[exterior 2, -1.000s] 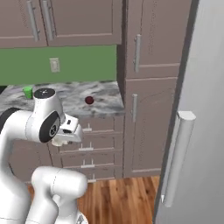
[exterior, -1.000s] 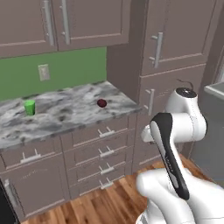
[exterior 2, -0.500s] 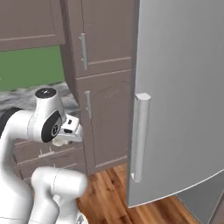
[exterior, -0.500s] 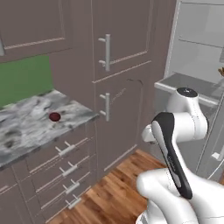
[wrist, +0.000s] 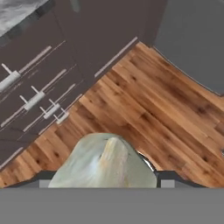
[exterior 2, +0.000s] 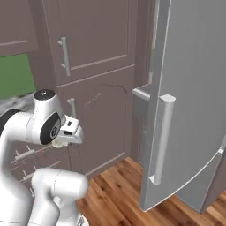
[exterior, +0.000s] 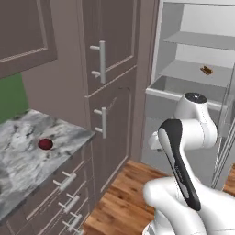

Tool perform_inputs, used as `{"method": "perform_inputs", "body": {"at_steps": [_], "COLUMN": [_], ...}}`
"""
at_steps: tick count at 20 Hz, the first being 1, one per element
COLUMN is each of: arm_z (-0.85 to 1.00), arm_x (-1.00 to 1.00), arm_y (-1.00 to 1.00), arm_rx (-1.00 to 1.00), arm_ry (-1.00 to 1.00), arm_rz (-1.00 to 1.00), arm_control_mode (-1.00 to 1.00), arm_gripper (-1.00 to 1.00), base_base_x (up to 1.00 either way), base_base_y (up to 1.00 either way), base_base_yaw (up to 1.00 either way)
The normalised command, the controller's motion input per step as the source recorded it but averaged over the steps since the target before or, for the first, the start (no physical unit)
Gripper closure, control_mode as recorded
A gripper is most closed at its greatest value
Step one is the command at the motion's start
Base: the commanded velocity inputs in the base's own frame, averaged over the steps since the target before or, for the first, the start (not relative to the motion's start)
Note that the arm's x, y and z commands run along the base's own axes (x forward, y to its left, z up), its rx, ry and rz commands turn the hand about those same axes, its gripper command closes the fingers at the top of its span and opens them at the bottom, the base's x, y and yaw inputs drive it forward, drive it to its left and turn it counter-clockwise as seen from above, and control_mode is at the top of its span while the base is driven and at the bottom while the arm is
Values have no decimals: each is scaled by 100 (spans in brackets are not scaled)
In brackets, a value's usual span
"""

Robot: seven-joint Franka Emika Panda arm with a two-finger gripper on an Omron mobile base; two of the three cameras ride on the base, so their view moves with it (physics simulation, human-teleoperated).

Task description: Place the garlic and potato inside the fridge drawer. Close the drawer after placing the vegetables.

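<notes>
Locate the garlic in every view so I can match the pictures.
Hand view: the garlic is large at bottom centre, between the finger tips.
Right base view: a pale lump under the gripper, left of centre.
Left base view: hidden behind the hand, middle right, beside the dark forearm.
Shared landmark: the wood floor, below it in all three.

Gripper fingertips hidden behind the garlic; shelf item indistinct.
</notes>
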Motion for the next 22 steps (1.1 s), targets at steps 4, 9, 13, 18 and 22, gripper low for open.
{"method": "perform_inputs", "body": {"at_steps": [4,9,13,18,22], "arm_z": [0,0,0,0,0], "arm_x": [0,0,0,0,0], "arm_y": [0,0,0,0,0], "arm_rx": [0,0,0,0,0], "arm_ry": [0,0,0,0,0], "arm_rz": [0,0,0,0,0], "arm_control_mode": [100,100,100,100,100], "arm_gripper": [100,100,100,100,100], "base_base_x": [76,74,60,60,50], "base_base_y": [18,15,1,2,27], "base_base_yaw": [-46,-39,-39,-40,-40]}}
